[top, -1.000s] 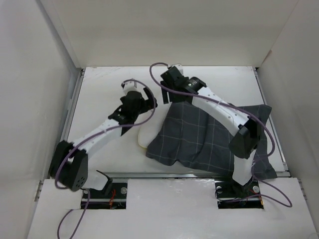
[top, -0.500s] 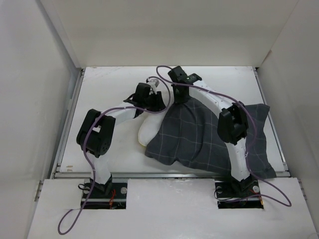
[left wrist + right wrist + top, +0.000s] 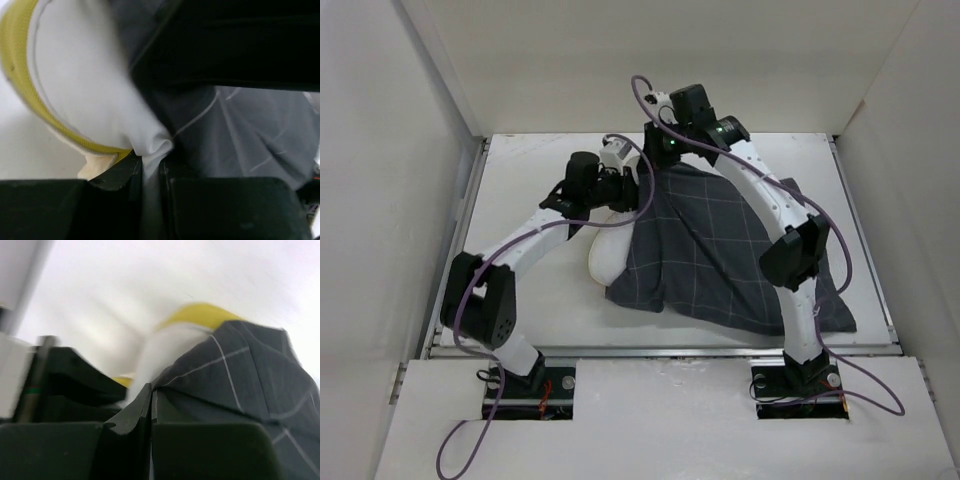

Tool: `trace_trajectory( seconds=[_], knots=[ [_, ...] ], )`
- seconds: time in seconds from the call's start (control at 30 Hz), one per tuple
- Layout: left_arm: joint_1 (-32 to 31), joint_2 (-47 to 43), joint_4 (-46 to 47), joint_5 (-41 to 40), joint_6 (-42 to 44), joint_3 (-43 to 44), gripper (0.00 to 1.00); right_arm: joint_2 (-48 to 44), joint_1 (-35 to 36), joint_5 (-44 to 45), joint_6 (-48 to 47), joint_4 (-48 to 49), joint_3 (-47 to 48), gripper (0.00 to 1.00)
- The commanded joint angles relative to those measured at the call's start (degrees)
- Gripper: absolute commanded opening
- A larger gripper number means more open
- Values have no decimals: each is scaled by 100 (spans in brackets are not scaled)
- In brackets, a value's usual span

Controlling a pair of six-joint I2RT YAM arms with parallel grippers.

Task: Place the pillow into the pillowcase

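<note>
Now, on the white bench [image 3: 520, 170] you see the dark checked pillowcase [image 3: 710, 260] spread across the middle and right, with its far-left corner raised off the surface. The cream pillow [image 3: 608, 255] pokes out at the case's left edge and is mostly covered. Your right end effector [image 3: 151, 390] is clamped on the pillowcase's edge. Just beside it, your left end effector [image 3: 150, 162] pinches a fold of the pillow's pale fabric.
</note>
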Motion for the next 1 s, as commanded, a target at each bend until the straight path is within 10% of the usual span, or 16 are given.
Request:
trace_trajectory(
  seconds=[0.0, 0.13, 0.23, 0.43, 0.53, 0.7, 0.97],
  knots=[
    [-168, -811, 1015, 1207, -216, -130, 0, -468, 156, -2959, 197, 1516, 989, 0],
    [-168, -1024, 1808, 849, -743, -413, 4, -467, 287, -4492, 734, 2261, 853, 0],
    [-168, -937, 2160, 522, -956, -580, 42, -660, 428, -5196, 1358, 2886, 580, 0],
    [7, -620, 2301, 785, -1456, -895, 70, -845, 69, -4488, 1421, 2705, 193, 2],
    [200, -961, 2215, 785, -1510, -1159, 100, -635, -370, -3864, 1368, 2468, -299, 20],
    [333, -1875, 1099, -39, -1195, -1783, 100, -28, -714, -1752, 131, 370, 645, 67],
    [386, -3616, 307, -708, -1473, -3232, 100, -2098, -390, 327, -241, 470, -1968, 85]
  ],
)
